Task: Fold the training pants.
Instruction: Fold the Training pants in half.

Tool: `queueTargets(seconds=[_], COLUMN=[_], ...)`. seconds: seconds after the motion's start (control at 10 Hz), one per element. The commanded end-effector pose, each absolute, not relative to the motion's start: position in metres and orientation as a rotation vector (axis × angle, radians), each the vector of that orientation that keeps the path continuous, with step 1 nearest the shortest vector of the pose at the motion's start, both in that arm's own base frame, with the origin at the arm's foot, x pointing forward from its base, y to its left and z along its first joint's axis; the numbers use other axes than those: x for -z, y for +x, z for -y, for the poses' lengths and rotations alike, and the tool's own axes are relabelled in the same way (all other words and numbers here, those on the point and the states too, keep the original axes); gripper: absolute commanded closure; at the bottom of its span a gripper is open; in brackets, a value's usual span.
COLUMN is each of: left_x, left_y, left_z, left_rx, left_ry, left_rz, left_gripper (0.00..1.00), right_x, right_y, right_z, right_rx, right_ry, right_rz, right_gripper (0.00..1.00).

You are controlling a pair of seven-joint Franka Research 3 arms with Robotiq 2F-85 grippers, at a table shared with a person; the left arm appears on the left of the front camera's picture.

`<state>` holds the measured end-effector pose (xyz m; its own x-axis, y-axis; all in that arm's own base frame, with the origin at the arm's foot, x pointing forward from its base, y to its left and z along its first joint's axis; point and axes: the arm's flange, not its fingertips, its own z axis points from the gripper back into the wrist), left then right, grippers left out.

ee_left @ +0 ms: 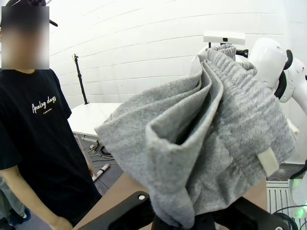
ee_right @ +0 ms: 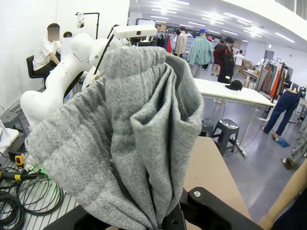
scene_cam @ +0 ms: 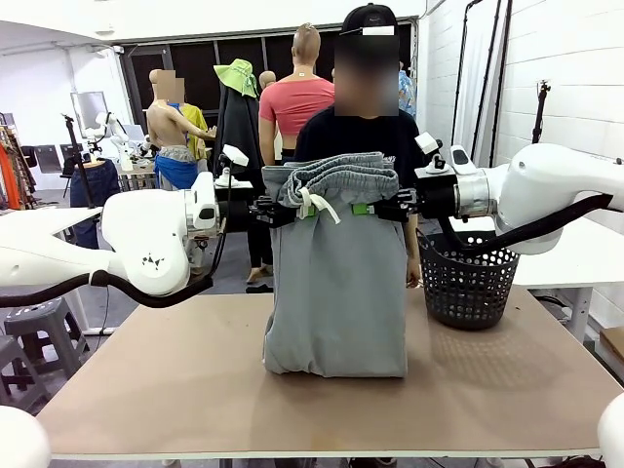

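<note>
1. Hanging between the two arms above the middle of the table (scene_cam: 195, 390), the training pants (scene_cam: 336, 292) drop from the waistband in one long grey panel, and the bottom edge runs straight and flat. A person in a black T-shirt (scene_cam: 356, 136) stands just behind them at the far side, and a black mesh basket (scene_cam: 468, 283) sits on the table to the right, beside the cloth but apart from it.

2. The cloth looks like soft, light jersey: it sags, pleats and folds over itself wherever it is not held, so I judge it will not keep any shape on its own and will follow whichever corner is moved. It seems neither slippery nor fragile. The thick gathered waistband (scene_cam: 336, 175), with its off-white drawstring (scene_cam: 317, 203) dangling at the front, is the firmest part and the best place to grip; the two ends of that band are where a hold should keep the panel flat.

3. The left gripper (scene_cam: 268, 211) is closed on the waistband's left end; in the left wrist view its dark jaws stand narrow at the bottom edge with the grey fabric (ee_left: 192, 143) wedged between them and billowing up in front of the lens.

4. The right gripper (scene_cam: 395, 207) pinches the opposite end the same way, a green pad just visible against the cloth; in the right wrist view the fabric (ee_right: 134, 143) rises straight out of the nearly closed jaws.
</note>
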<state>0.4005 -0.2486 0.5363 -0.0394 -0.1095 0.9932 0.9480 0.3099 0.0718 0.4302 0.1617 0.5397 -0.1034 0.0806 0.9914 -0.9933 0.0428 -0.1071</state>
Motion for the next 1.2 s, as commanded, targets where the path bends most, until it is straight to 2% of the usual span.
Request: queueTargets(seconds=[0.0, 1.1], left_x=[-0.5373, -0.5373], left_y=[0.3991, 0.3991], left_z=[0.2489, 0.2489], left_rx=[1.051, 1.051], left_ry=[-0.869, -0.869], left_rz=[1.328, 1.328], left_gripper=[1.0, 1.0], right_x=[-0.541, -0.541], right_y=[0.429, 0.429], right_z=[-0.1647, -0.1647], right_rx=[-1.291, -1.291], right_ry=[1.068, 1.068], right_rz=[1.253, 1.253], right_gripper=[1.0, 1.0])
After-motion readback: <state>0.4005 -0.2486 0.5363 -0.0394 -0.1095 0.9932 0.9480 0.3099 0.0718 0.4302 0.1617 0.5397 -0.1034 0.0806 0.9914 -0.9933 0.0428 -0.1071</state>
